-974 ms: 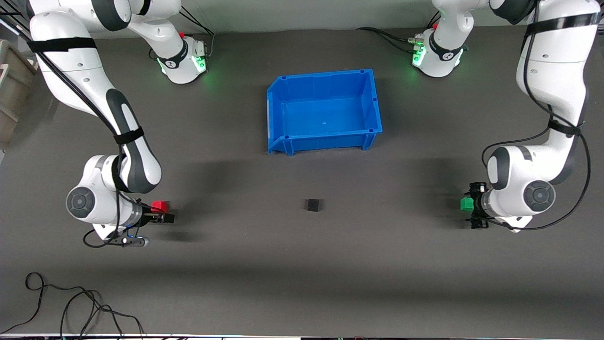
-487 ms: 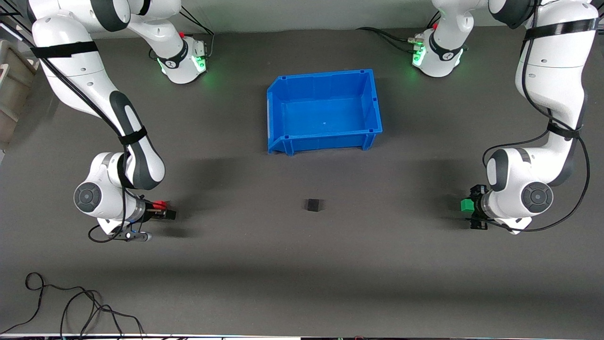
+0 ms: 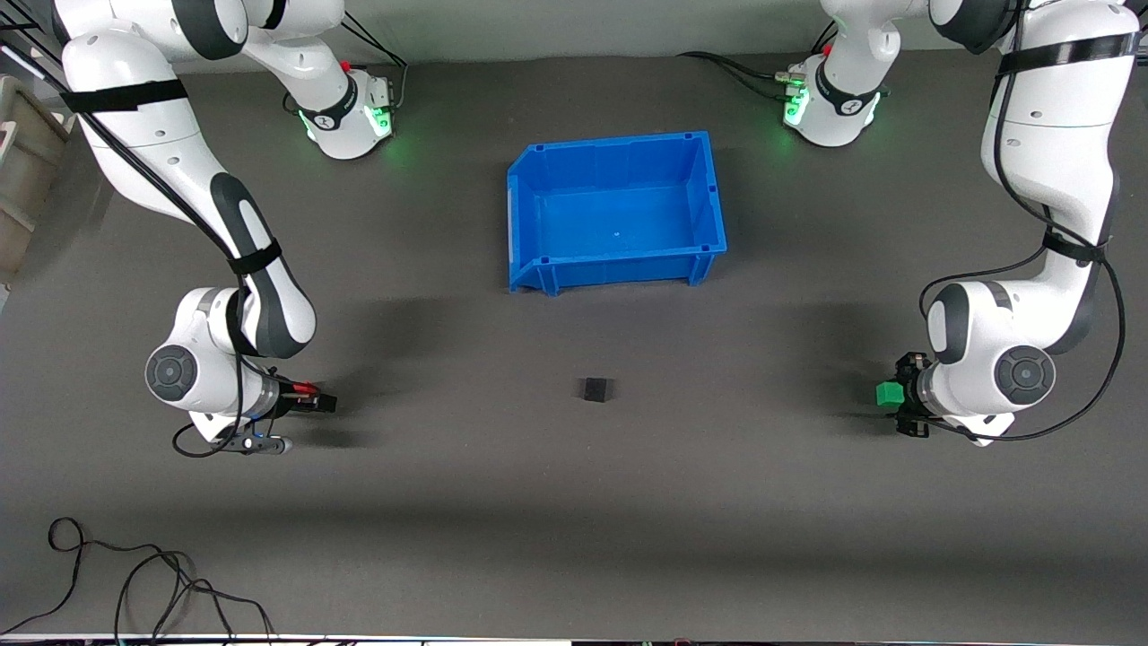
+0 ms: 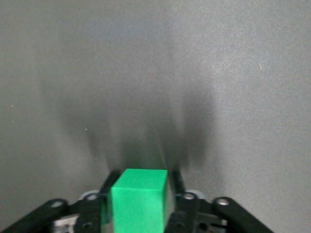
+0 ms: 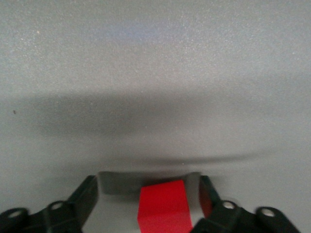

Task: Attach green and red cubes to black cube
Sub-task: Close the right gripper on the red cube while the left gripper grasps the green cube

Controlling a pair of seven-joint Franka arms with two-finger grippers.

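Green cube (image 4: pixel 138 199) now pinched in left claw (image 3: pixel 900 396), red cube (image 5: pixel 163 206) sits between right claw's (image 3: pixel 309 401) lowered, still-gapped fingers; black cube (image 3: pixel 595 389) untouched.

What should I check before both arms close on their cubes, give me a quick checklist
1. Green cube between the left gripper fingers: ok.
2. Left gripper clamped: cannot tell.
3. Red cube between the right gripper fingers: ok, with gaps on both sides.
4. Right gripper clamped: not ok, open.
5. Black cube untouched mid-table, nearer the front camera than the blue bin: ok.
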